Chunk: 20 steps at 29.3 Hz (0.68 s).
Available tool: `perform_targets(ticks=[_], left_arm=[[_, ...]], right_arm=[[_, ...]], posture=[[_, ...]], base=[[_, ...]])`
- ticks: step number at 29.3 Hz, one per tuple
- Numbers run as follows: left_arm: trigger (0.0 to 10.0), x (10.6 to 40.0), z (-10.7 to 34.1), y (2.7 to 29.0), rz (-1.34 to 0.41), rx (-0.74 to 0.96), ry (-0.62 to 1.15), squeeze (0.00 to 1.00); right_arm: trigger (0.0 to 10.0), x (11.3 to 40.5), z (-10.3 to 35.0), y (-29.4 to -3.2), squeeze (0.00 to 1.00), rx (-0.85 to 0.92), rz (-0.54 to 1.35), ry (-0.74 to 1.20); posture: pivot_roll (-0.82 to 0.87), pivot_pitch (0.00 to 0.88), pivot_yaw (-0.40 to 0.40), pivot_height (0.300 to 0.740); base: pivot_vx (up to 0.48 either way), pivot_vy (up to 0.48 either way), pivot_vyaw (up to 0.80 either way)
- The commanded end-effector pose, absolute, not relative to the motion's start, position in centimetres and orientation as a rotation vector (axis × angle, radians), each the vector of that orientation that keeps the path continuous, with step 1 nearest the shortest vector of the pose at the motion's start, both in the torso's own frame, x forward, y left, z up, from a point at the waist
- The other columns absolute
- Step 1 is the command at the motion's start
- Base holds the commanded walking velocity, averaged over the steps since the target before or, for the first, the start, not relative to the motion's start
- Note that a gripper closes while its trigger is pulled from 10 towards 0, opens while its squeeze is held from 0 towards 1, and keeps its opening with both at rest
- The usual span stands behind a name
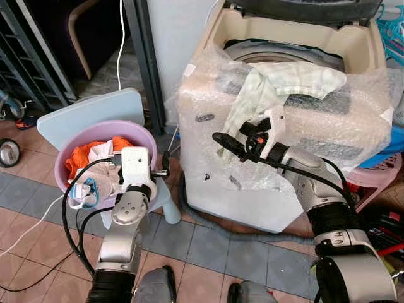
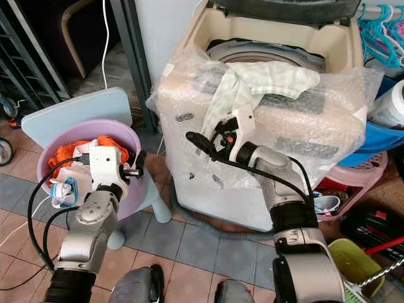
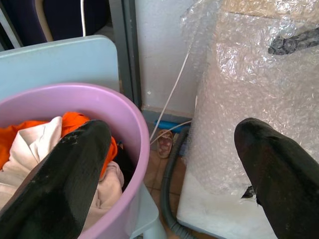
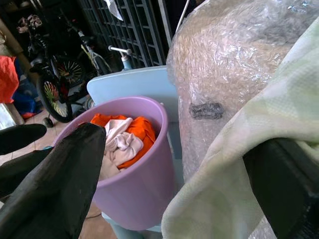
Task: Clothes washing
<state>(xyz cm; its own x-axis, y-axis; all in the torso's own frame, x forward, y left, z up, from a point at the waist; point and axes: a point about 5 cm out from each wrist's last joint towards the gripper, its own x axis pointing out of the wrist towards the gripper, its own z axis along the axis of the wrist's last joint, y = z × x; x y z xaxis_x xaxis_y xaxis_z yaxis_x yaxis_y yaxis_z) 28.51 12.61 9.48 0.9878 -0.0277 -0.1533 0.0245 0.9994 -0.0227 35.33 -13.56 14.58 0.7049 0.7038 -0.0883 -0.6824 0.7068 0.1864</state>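
Note:
A top-loading washing machine (image 1: pixel 265 189) wrapped in bubble wrap stands open. A pale green checked cloth (image 1: pixel 278 82) is draped over its front rim and hangs down the front. My right gripper (image 1: pixel 237 142) is open at the cloth's hanging end; in the right wrist view the cloth (image 4: pixel 224 174) lies between the spread fingers, against one of them. A purple basin (image 1: pixel 146 136) with orange and white clothes (image 1: pixel 79 158) sits on a light blue stool (image 1: pixel 88 110) to the left. My left gripper (image 1: pixel 165 165) is open beside the basin's right rim, holding nothing.
A grey hose (image 3: pixel 167 199) and a white cable run along the floor between basin and machine. Pink baskets (image 1: pixel 379 177), a blue tub (image 2: pixel 379 142) and hangers (image 2: pixel 385 25) crowd the right. A bicycle (image 4: pixel 60 79) and metal racks stand behind the stool.

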Motion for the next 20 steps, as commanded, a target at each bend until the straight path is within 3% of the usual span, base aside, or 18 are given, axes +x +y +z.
perform_targets(ticks=[1,2,3,4,5,6,7,20], left_arm=[[10.0,28.5,9.3,12.7,-0.019,-0.011,0.16,0.0],[10.0,28.5,9.3,12.7,-0.017,-0.011,0.161,0.0],[10.0,28.5,9.3,12.7,-0.017,-0.011,0.162,0.0],[10.0,28.5,9.3,12.7,-0.016,-0.012,0.162,0.0],[10.0,28.5,9.3,12.7,-0.016,-0.013,0.162,0.0],[10.0,28.5,9.3,12.6,-0.016,-0.013,0.163,0.0],[10.0,28.5,9.3,12.6,-0.016,-0.013,0.163,0.0],[10.0,28.5,9.3,12.5,-0.014,-0.017,0.162,0.0]], right_arm=[[9.9,35.3,13.8,-13.5,0.0,0.117,0.759,0.201],[9.2,35.3,13.4,-13.5,0.0,0.088,0.754,0.23],[9.2,35.3,13.3,-13.5,0.0,0.082,0.752,0.237],[7.8,35.3,13.0,-13.5,0.0,0.059,0.74,0.255],[1.8,35.4,12.5,-13.6,0.0,0.02,0.71,0.277],[1.8,35.4,12.4,-13.6,0.0,0.005,0.696,0.284],[0.0,35.5,12.2,-13.5,0.0,-0.007,0.677,0.293],[0.0,35.7,11.8,-12.7,0.0,-0.002,0.649,0.292]], posture=[[-0.02,0.078,0.024,0.74],[-0.02,0.078,0.022,0.74],[-0.02,0.078,0.022,0.74],[-0.02,0.078,0.02,0.74],[-0.02,0.078,0.019,0.74],[-0.02,0.078,0.02,0.74],[-0.02,0.078,0.019,0.74],[-0.02,0.077,0.016,0.74]], base=[[0.0,0.0,0.0],[0.0,0.0,0.0],[0.0,0.0,0.0],[0.0,0.0,0.0],[0.0,0.0,0.0],[0.0,0.0,0.0],[0.0,0.0,0.0],[0.0,0.0,0.0]])
